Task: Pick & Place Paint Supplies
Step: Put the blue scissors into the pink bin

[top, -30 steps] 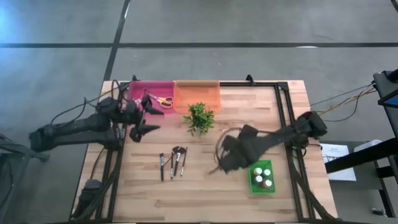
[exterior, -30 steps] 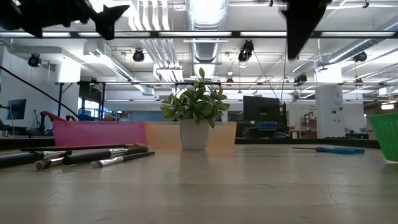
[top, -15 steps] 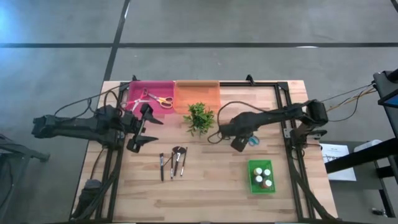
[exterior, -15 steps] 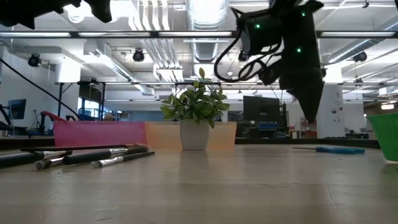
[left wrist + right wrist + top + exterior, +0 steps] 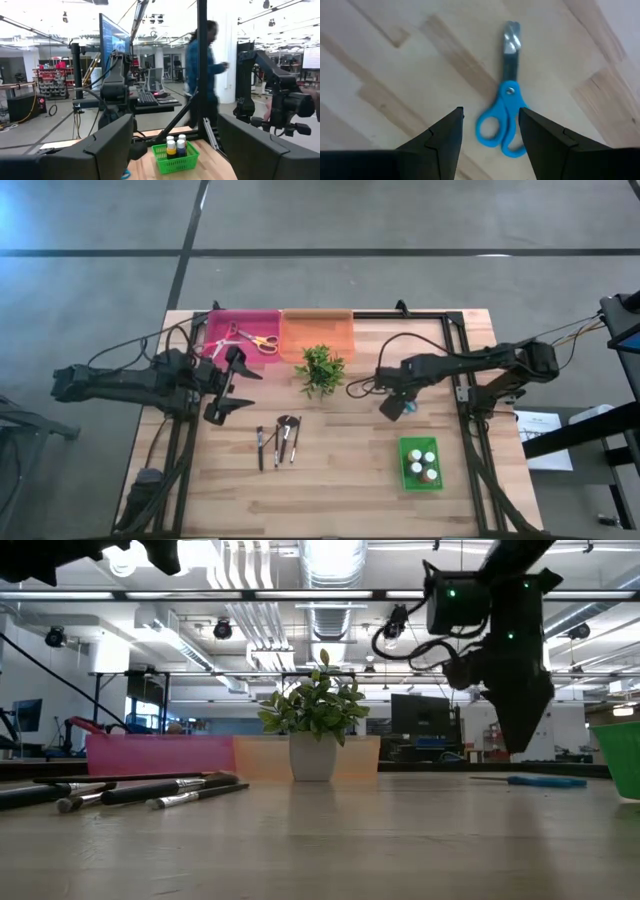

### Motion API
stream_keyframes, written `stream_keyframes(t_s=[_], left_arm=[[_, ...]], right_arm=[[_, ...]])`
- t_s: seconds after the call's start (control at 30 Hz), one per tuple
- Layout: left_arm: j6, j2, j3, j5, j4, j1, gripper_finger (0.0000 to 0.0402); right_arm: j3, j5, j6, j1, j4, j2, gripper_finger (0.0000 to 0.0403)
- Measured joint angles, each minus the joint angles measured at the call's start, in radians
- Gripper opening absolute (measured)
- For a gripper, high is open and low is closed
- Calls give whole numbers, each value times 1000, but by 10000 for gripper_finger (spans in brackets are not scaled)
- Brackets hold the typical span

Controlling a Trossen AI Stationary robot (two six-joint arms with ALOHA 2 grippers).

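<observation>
The right gripper [image 5: 391, 408] hung straight above the blue scissors [image 5: 504, 119], fingers pointing down and spread, with nothing between them. In the right wrist view the scissors lay flat on the table [image 5: 350, 480], handles nearest the fingertips and blades pointing away, framed in the gap between the two fingers. That lineup looked deliberate: the jaws seemed set to drop over the handles, though the gripper was not yet touching them.

The left gripper [image 5: 228, 385] waited off the table surface, jaws wide apart and empty, aimed across toward the right arm. Just behind it was the pink bin [image 5: 215, 325], which held a pair of orange-handled scissors [image 5: 258, 339]. The orange bin [image 5: 317, 332] beside that looked empty (as far as the high view showed).

The brushes [image 5: 279, 439] lay side by side on the wood, just ahead of the left gripper and well apart from the right one; one had a fluffy brown head. Nothing had been done with them yet. The plant [image 5: 321, 368] stood between the two grippers.

The green basket [image 5: 404, 470] sat near the right gripper, toward the front edge, and held the small capped bottles [image 5: 422, 463], upright and packed close, so that part of the sorting appeared finished.
</observation>
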Motion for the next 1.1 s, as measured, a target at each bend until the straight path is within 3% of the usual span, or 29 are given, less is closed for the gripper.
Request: stream_keyframes(t_s=[0.4,0.97,1.1], left_arm=[[3,3,0,0,0,0,299],[3,5,0,0,-2,1,299],[3,5,-1,0,-3,1,299]], right_arm=[[-74,21,-75,-88,90,13,192],[-100,-11,-110,-88,147,136,191],[-100,-21,-109,-88,151,140,161]])
